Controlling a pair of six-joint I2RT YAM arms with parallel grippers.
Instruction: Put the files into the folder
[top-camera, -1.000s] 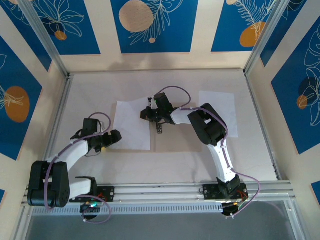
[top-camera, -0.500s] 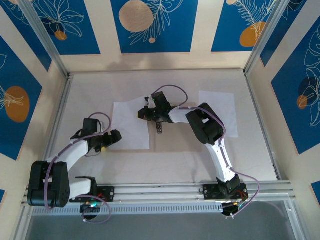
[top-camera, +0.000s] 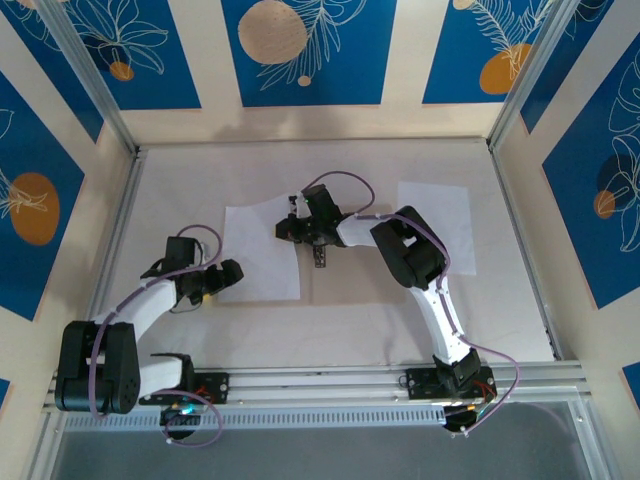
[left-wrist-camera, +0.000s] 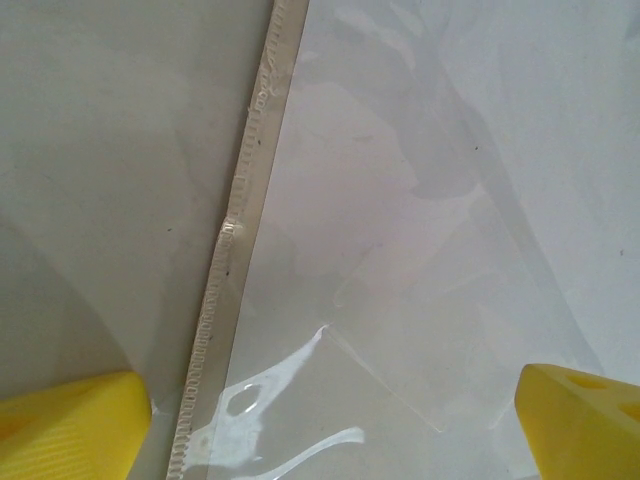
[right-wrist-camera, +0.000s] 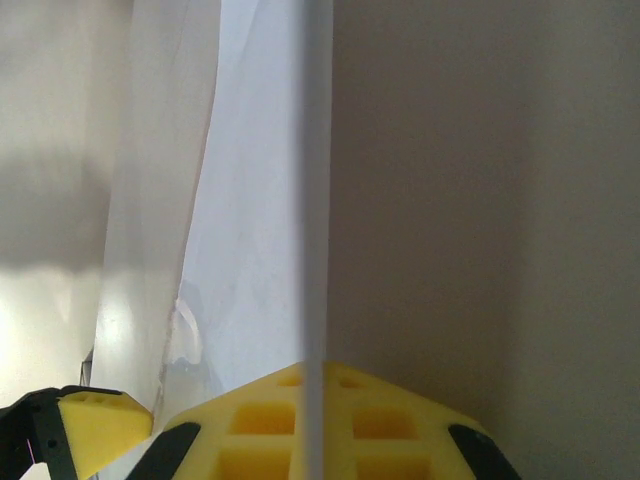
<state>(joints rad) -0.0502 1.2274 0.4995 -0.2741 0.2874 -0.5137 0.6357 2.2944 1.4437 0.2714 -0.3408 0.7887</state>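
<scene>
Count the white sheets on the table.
2. The left sheet lies left of centre, its right edge pinched by the right pincer; the right sheet lies at the right, partly under that arm. Stacked sheets beneath could be hidden.

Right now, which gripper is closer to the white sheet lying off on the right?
Right. The right gripper, pinching the other sheet's edge mid-table, is left of that sheet; the left gripper is even farther left.
</scene>
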